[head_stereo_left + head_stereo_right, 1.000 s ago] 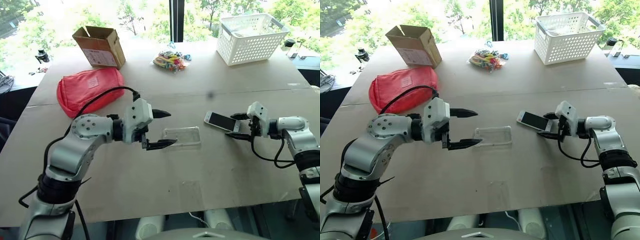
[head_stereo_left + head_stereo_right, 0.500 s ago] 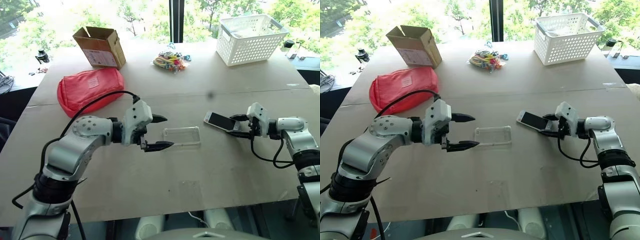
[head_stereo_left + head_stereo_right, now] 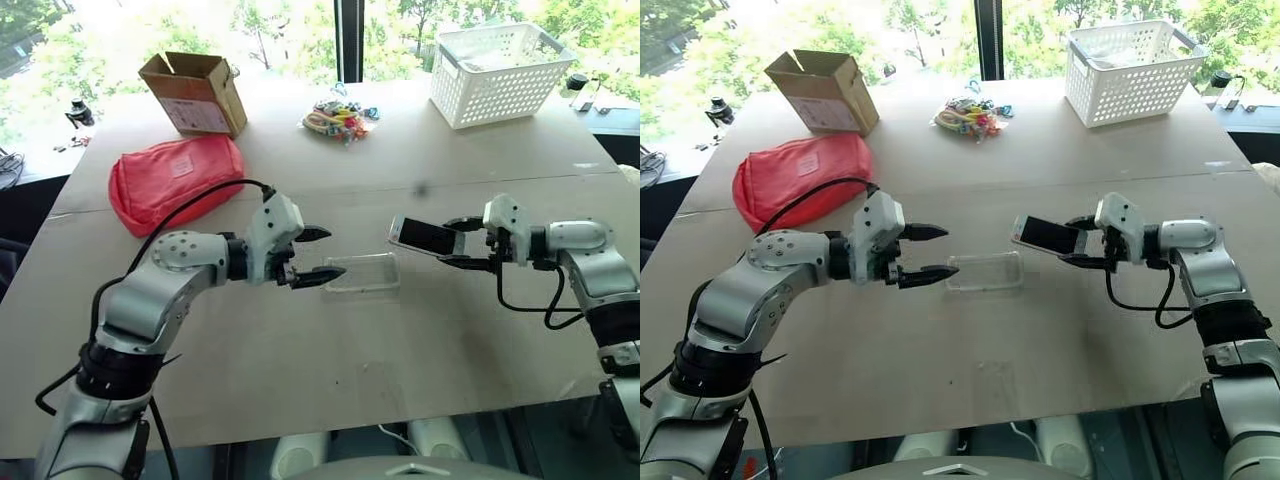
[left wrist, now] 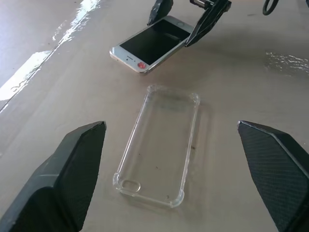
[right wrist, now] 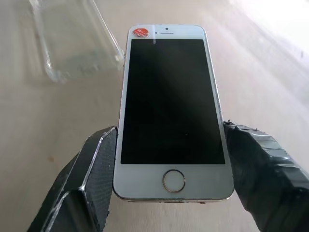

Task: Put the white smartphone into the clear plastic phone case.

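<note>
We held white smartphone (image 3: 425, 236) clamped in right gripper (image 3: 468, 243), mid-frame; left gripper (image 3: 318, 256) spread beside clear plastic phone case (image 3: 362, 272). Unsteadied case risked sliding.

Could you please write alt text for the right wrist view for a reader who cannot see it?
The right gripper holds a white rectangular smartphone by its long edges near the home button, black screen facing the camera. Beyond it, a clear plastic phone case lies on the tan table.

A test room or lab: a board-covered desk (image 3: 300, 370) beside tall windows (image 3: 290, 30) over trees (upper frame), carrying a cardboard box (image 3: 195, 92) and white basket (image 3: 500, 72).
</note>
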`<move>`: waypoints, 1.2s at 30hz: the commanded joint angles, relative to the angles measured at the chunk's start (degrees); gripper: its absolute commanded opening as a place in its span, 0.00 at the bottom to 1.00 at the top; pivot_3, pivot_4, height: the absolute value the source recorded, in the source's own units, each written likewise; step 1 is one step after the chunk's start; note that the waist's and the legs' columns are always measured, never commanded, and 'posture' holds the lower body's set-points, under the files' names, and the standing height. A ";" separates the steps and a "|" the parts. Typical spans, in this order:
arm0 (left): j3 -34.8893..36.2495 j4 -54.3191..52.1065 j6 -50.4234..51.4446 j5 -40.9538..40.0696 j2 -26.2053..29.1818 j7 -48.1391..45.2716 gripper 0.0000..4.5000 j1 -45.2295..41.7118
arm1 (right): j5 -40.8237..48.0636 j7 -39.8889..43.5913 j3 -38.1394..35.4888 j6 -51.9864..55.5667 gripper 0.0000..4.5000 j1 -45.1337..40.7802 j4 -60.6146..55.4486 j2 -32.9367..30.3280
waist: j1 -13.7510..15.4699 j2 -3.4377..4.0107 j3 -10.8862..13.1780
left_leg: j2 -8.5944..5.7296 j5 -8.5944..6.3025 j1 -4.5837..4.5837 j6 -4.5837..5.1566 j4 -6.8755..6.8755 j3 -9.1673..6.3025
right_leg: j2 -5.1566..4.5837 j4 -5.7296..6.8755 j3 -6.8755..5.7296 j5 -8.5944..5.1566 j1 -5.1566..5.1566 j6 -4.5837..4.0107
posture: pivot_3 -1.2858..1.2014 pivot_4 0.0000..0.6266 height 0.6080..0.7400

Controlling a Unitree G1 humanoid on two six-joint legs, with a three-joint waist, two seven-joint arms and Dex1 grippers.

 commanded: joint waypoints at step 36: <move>-13.67 17.22 -13.92 14.57 -12.98 -1.01 0.01 -3.79 | -11.58 6.64 17.24 9.30 0.64 -12.43 -10.60 1.62 | -0.78 0.00 0.02 | -0.11 0.03 -0.06 -0.05 0.01 -0.05 | -0.06 -0.01 -0.05 0.00 -0.05 0.00 | 0.52 0.24 1.00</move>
